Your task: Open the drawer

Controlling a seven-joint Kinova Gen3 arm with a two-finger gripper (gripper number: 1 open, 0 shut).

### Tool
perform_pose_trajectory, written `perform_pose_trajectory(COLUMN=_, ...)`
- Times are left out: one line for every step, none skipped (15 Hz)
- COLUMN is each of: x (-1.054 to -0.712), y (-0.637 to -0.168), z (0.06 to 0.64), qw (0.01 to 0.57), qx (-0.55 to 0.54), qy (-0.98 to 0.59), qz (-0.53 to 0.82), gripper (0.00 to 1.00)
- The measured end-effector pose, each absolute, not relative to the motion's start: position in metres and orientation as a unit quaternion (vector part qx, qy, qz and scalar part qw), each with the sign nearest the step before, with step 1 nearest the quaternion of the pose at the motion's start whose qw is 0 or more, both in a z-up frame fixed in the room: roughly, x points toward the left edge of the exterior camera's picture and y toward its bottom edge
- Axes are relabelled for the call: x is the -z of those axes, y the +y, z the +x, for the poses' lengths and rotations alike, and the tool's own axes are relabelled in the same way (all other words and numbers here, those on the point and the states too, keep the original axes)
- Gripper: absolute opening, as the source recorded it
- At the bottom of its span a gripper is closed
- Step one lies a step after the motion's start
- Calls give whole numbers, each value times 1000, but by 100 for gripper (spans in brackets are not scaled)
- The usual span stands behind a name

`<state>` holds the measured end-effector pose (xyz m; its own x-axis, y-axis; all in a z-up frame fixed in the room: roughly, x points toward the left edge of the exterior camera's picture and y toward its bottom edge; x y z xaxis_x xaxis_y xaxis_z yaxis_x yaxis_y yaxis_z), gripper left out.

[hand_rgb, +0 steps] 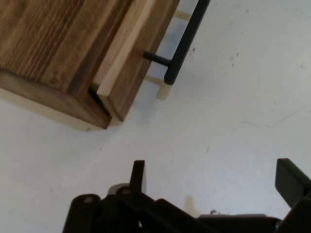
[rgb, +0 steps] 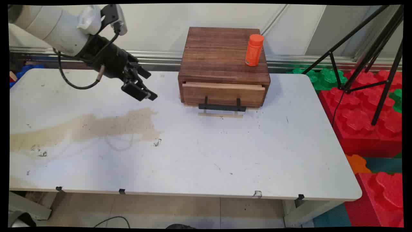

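Note:
My black gripper (rgb: 145, 86) hangs open above the white table (rgb: 193, 154), left of a brown wooden box (rgb: 222, 54), holding nothing. The box has one drawer (rgb: 223, 93) standing slightly ajar, with a black bar handle (rgb: 222, 107). An orange bottle (rgb: 254, 50) stands upright on the box's top, near its right edge. In the hand view the box's corner (hand_rgb: 73, 53) fills the upper left, the drawer front (hand_rgb: 131, 63) juts out a little, and the handle (hand_rgb: 187, 41) runs beside it. My two fingertips (hand_rgb: 138, 174) rise wide apart over bare table, midway at gripper (hand_rgb: 214, 177).
My arm's brownish shadow (rgb: 96, 127) spreads across the table's left half. Red and green foam blocks (rgb: 363, 116) and a black tripod (rgb: 370, 64) stand off the table's right side. The wall runs close behind the box.

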<state>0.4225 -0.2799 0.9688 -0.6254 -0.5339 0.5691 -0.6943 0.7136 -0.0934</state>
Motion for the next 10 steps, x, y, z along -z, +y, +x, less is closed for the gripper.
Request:
perform_pose_trajectory(x=-969, y=-283, z=420, qw=260, qx=-154, qy=-888, qz=346, gripper=100)
perform_pose_trajectory(x=-970, y=-286, z=417, qw=260, qx=-154, qy=-888, qz=347, gripper=100)
perform_pose_trajectory(x=-970, y=-290, z=413, qw=260, qx=-154, qy=-887, qz=348, gripper=100)
perform_pose_trajectory(x=-970, y=-294, z=410, qw=260, qx=-154, qy=-887, qz=349, gripper=100)
perform_pose_trajectory(x=-971, y=-296, z=408, qw=260, qx=-154, qy=-887, qz=350, gripper=100)
perform_pose_trajectory(x=-971, y=-300, z=404, qw=260, qx=-155, qy=-886, qz=350, gripper=100)
perform_pose_trajectory(x=-971, y=-302, z=401, qw=260, qx=-155, qy=-886, qz=351, gripper=100)
perform_pose_trajectory(x=-971, y=-307, z=398, qw=260, qx=-157, qy=-886, qz=351, gripper=100)
perform_pose_trajectory(x=-971, y=-309, z=395, qw=259, qx=-158, qy=-886, qz=351, gripper=100)
perform_pose_trajectory(x=-971, y=-313, z=391, qw=258, qx=-159, qy=-886, qz=351, gripper=100)
